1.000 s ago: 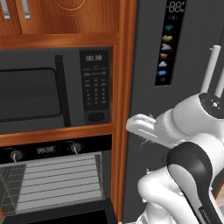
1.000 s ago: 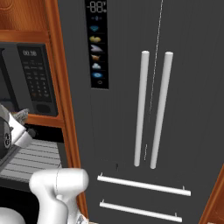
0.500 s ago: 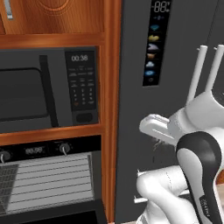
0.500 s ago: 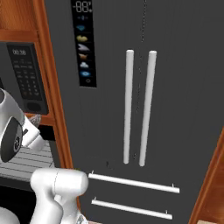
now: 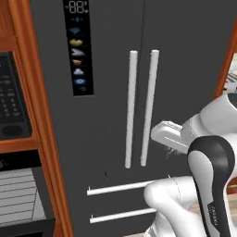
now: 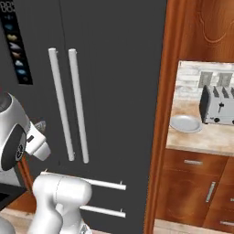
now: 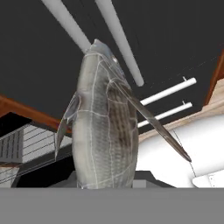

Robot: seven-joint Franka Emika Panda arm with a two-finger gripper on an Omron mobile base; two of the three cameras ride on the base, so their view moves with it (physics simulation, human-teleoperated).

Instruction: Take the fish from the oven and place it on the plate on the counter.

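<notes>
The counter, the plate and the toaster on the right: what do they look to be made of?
The counter looks like polished stone: beige with brown mottling, over wooden fronts. The plate seems glazed ceramic, plain pale grey-white and smooth, though it could be plastic. The toaster looks like brushed metal, silvery with dark slots.
</notes>
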